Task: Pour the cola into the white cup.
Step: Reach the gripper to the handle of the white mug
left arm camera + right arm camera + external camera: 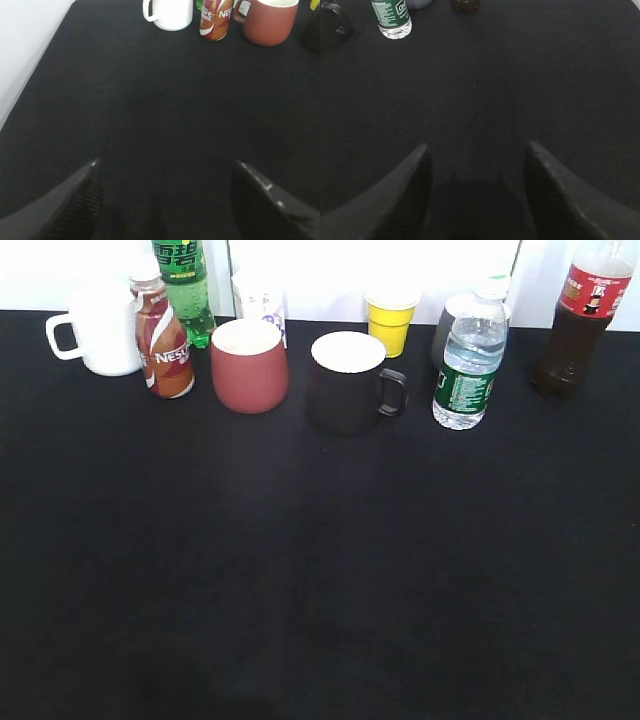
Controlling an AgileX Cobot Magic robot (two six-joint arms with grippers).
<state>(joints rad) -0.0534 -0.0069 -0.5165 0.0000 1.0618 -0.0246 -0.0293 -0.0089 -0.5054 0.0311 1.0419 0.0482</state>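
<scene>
The cola (583, 320), a tall clear bottle of dark liquid with a red label, stands at the far right back of the black table; its base shows in the right wrist view (465, 6). The white cup (100, 330), a ceramic mug with its handle to the left, stands at the far left back and shows in the left wrist view (170, 14). My left gripper (165, 164) is open and empty over bare cloth, well short of the cup. My right gripper (477, 146) is open and empty, well short of the cola. Neither gripper shows in the exterior view.
Along the back stand a Nescafe bottle (163, 340), green bottle (184, 285), dark red mug (249, 365), printed paper cup (262, 298), black mug (350, 382), yellow cup (390, 320), water bottle (470, 360) and a grey cup (450, 325). The table's left edge (40, 55) meets a white wall.
</scene>
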